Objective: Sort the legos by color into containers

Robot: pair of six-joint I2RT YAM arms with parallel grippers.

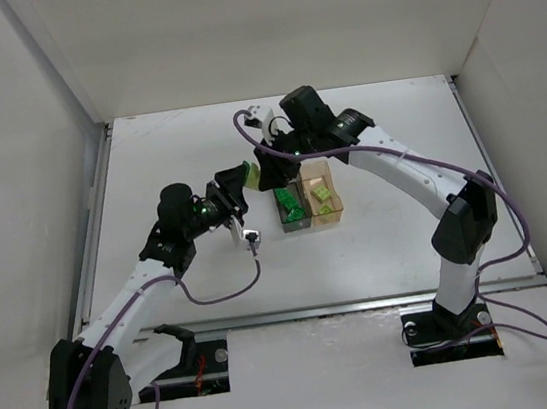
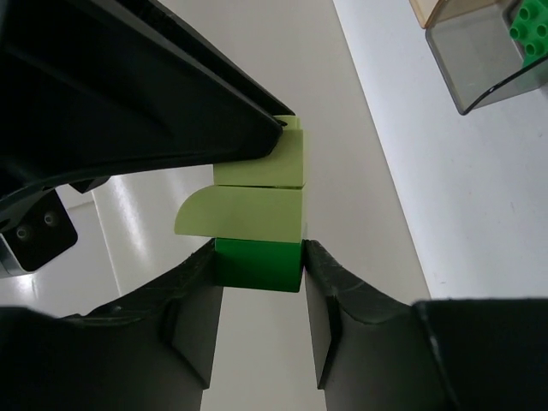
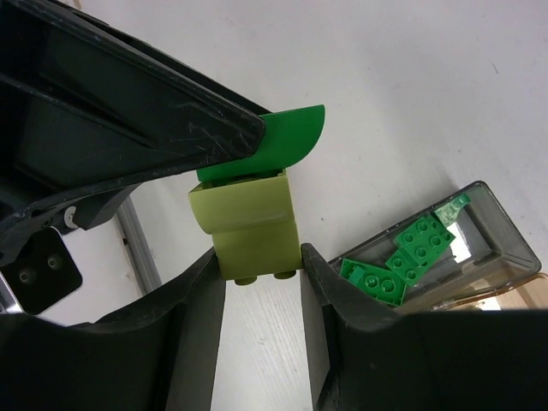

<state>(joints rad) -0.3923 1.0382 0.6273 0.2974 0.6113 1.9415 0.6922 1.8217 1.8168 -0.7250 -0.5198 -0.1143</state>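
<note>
Both arms meet over the white surface (image 1: 389,240), just left of the two containers. I read this as a separating step, since mixed-colour stacks have to be split before anything is dropped. The grey container (image 3: 505,257) already holds dark green legos (image 3: 402,257) and the amber container (image 1: 332,219) holds pale legos (image 1: 321,194), so match those.

Your left end effector (image 2: 259,291) is clenched on a dark green brick (image 2: 257,264) with two pale yellow-green pieces (image 2: 248,210) stacked on it. Your right end effector (image 3: 259,282) grips a pale yellow-green brick (image 3: 253,223) capped by a dark green curved piece (image 3: 287,141). I cannot tell whether these are one shared stack. Pull straight along the studs without twisting, and check that each grip sits on one colour only.

Your left arm (image 1: 129,294) reaches forward and inward with its elbow low and its wrist turned toward the other arm. Your right arm (image 1: 410,171) arches over from the right side, its wrist near the containers' far left corner. The two end effectors are close together.
</note>
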